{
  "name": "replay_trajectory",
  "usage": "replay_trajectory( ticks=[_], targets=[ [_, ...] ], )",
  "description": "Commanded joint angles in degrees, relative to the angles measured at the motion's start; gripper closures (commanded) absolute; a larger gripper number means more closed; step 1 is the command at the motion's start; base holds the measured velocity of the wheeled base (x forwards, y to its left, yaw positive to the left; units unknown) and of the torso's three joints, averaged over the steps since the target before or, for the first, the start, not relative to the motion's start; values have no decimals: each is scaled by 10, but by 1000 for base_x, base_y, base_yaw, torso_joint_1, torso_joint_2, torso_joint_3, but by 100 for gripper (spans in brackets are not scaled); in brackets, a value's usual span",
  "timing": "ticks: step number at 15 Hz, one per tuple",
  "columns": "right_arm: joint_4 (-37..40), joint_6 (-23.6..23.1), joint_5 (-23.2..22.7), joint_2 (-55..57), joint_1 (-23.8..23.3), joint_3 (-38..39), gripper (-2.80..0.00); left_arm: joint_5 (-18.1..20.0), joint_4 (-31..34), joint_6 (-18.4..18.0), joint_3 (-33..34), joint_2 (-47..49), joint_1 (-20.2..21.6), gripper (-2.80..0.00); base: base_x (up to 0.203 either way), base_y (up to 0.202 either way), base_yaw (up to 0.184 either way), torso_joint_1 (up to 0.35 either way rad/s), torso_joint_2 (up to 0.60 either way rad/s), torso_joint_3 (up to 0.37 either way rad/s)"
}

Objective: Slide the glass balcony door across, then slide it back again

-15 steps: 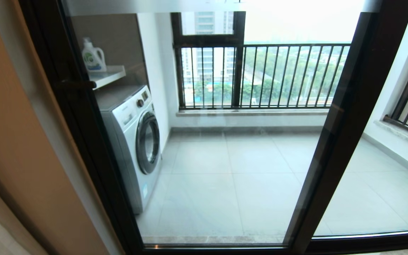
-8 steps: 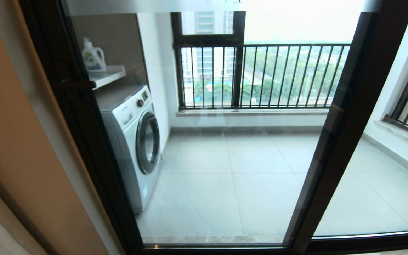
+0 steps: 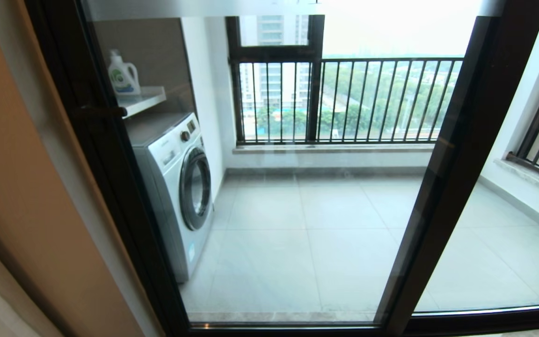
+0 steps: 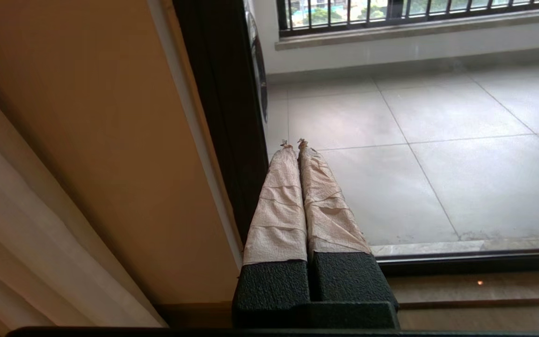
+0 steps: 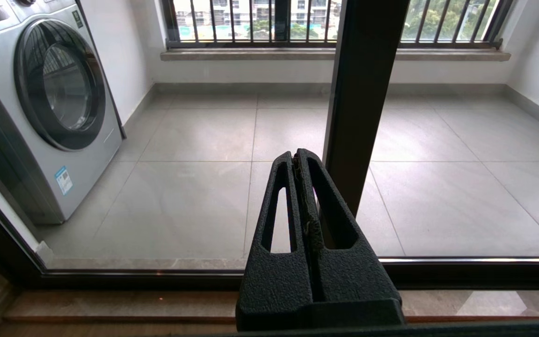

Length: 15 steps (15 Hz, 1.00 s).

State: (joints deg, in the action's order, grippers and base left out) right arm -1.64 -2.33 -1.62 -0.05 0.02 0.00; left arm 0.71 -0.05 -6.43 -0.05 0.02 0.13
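Observation:
The glass balcony door (image 3: 293, 220) fills the head view, a clear pane in a dark frame. Its left stile (image 3: 110, 164) stands against the tan wall, with a small dark handle (image 3: 103, 111) sticking out of it. The other stile (image 3: 452, 178) runs up on the right. Neither gripper shows in the head view. My left gripper (image 4: 293, 142), its fingers wrapped in beige tape, is shut on nothing, low beside the left stile (image 4: 225, 117). My right gripper (image 5: 296, 154) is shut and empty, just short of the right stile (image 5: 358, 93).
Behind the glass are a white washing machine (image 3: 178, 187), a detergent bottle (image 3: 122, 75) on a shelf, grey floor tiles and the black-barred railing window (image 3: 344, 100). A second glass panel (image 3: 508, 252) lies right of the stile. A pale curtain (image 4: 40, 243) hangs by the wall.

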Motion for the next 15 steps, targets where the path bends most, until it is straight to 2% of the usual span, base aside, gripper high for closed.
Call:
replay_trajectory(
  ticks=[1,2,3,15],
  targets=[
    [0,0,0,0,0,7,0,-5,0,30,1,1,0,0,0,0,0,0,0,0],
    [0,0,0,0,1,7,0,-6,-2,56,1,1,0,0,0,0,0,0,0,0],
    [0,0,0,0,1,7,0,-7,-2,66,1,1,0,0,0,0,0,0,0,0],
    [1,8,1,0,0,6,0,-7,-2,68,1,1,0,0,0,0,0,0,0,0]
  ],
)
